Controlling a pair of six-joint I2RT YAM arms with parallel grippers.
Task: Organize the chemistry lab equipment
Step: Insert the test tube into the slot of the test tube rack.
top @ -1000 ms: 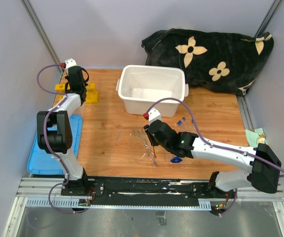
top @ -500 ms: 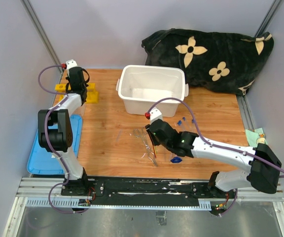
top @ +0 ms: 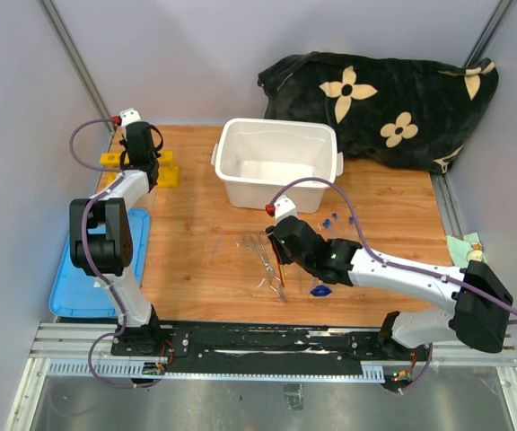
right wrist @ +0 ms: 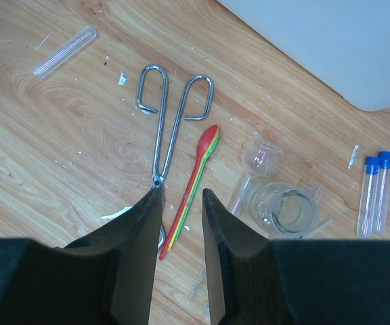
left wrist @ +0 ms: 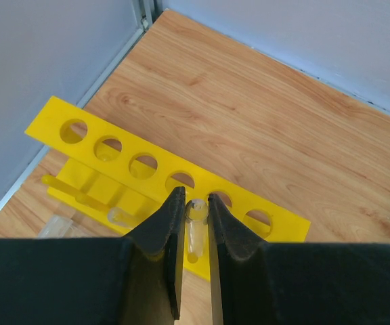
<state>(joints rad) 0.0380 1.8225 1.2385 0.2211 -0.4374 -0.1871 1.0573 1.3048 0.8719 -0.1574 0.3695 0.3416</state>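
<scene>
Left tool (left wrist: 195, 200) pinches a clear tube (left wrist: 195, 235) over the yellow holed rack (left wrist: 114, 146); right tool (right wrist: 181, 196) hangs spread above metal tweezers (right wrist: 171, 115).

Robot lab cell: tube rack (left wrist: 125, 155), beaker (right wrist: 284, 211), walled wooden table (top: 196, 260).

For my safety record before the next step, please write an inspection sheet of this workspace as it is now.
Surface: wooden table, with small white chips scattered near the tools.
Job's things: yellow rack at the far left; metal tongs, red-orange tool, flask, beaker and blue-capped tubes lying loose.
Clutter: white bin, blue lid, black blanket.
Grippers: left gripper, fingers shut on a clear tube above the rack; right gripper open over the tongs and the tool, holding nothing.
Cables: purple cables loop from both arms; no snag seen.
Surroundings: grey walls.
</scene>
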